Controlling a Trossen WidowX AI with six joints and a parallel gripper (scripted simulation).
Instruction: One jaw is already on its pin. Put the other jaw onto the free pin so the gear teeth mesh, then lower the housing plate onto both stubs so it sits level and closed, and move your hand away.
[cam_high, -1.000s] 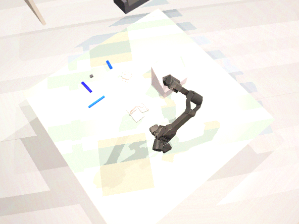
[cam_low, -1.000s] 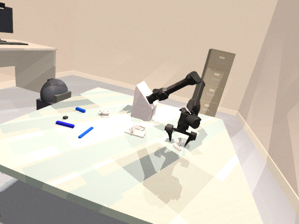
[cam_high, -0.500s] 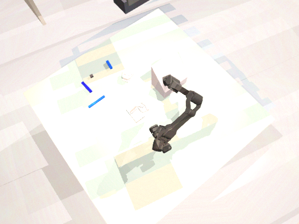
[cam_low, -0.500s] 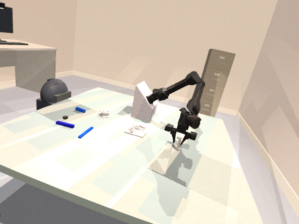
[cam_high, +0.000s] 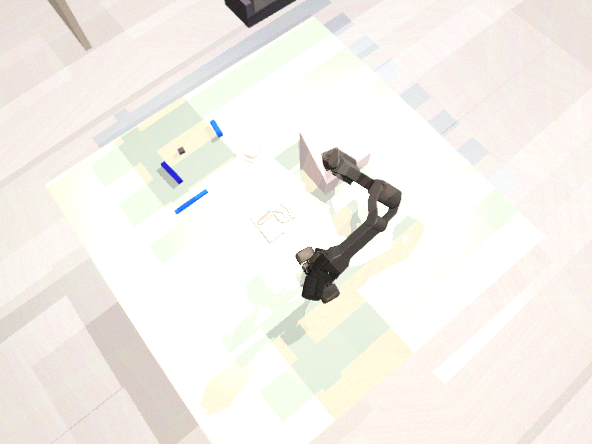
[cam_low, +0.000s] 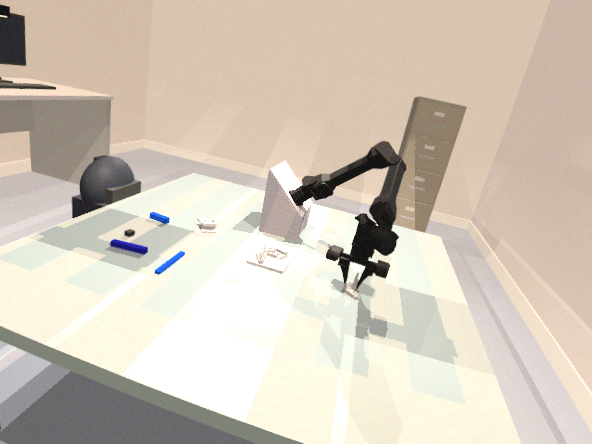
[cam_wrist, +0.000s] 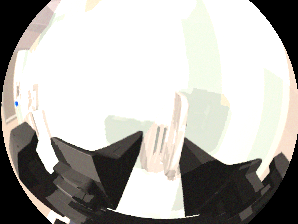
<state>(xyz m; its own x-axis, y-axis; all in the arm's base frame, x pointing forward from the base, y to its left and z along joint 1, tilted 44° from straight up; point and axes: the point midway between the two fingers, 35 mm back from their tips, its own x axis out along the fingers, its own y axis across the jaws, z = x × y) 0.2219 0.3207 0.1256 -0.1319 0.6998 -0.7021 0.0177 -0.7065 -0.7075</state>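
My gripper (cam_low: 352, 285) (cam_wrist: 163, 139) is shut on the loose white jaw (cam_low: 352, 292) (cam_wrist: 178, 120), low at the table top. Whether the jaw touches the table I cannot tell. It stands up between the fingertips in the wrist view; my hand hides it in the top view. The pale base (cam_high: 270, 233) (cam_low: 267, 265) lies left of my hand in the exterior view, with thin raised parts on it; the seated jaw and free pin are too washed out to separate. A small pale piece (cam_high: 251, 154) (cam_low: 207, 223), which looks like the housing plate, lies farther back, apart from the base.
A tall pale wedge-shaped block (cam_high: 312, 167) (cam_low: 281, 212) stands behind the base, near the upper arm. To the far left lie a long blue bar (cam_high: 191, 201) (cam_low: 170, 262), a dark blue bar (cam_high: 171, 172) (cam_low: 129, 246), a short blue bar (cam_high: 216, 128) (cam_low: 159, 218) and a dark cube (cam_high: 181, 150) (cam_low: 129, 232).
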